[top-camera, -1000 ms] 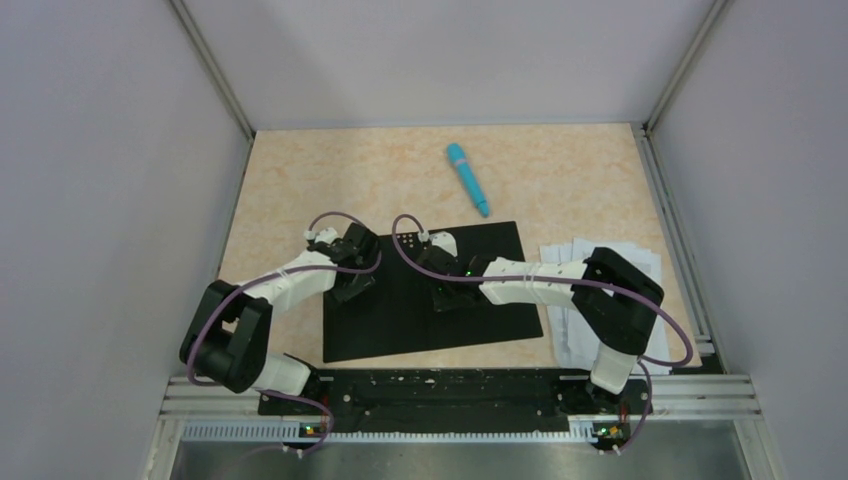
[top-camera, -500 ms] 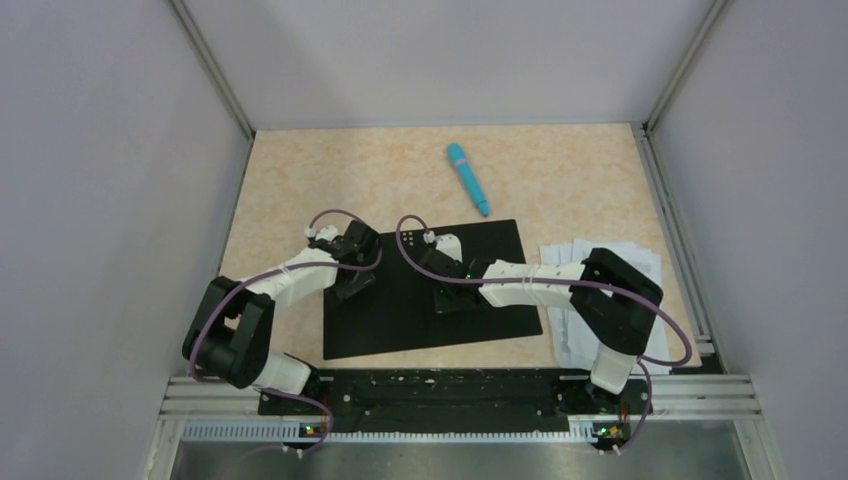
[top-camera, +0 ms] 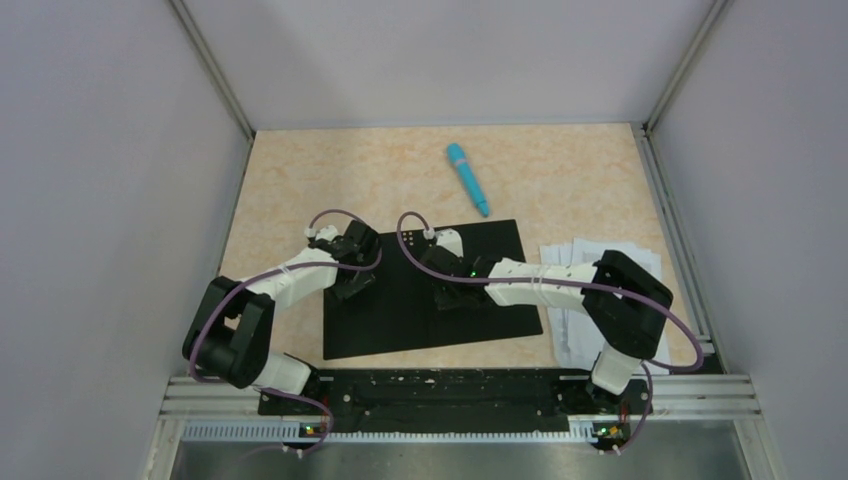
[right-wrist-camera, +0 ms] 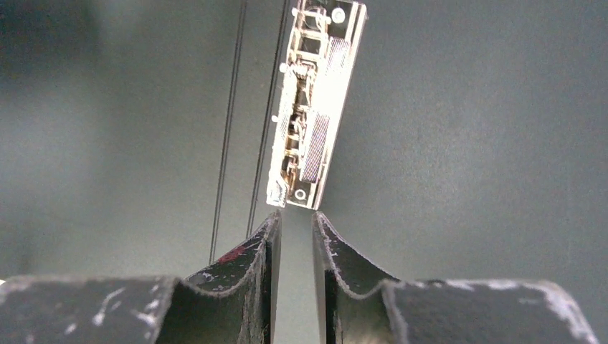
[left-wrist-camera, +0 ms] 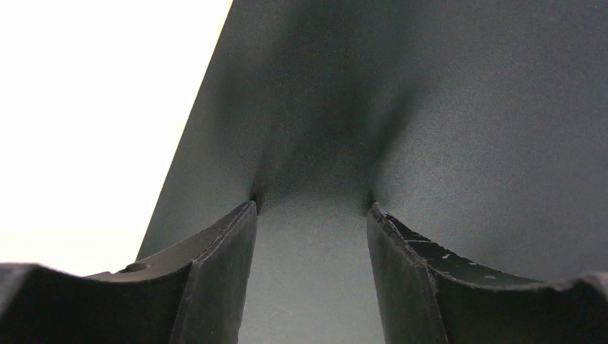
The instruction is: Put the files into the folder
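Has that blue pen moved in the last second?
No. The blue pen keeps its spot and angle against the table's back edge, tip just short of the open folder.

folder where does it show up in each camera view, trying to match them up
Top external: the folder lies open, black inside up, in the middle of the table.
Left wrist: the folder fills the centre and right, with the pale table at left.
Right wrist: the folder fills the frame, with its metal clip at top centre.
Shared landmark: the folder's left edge against the table, seen in the top and left wrist views only.
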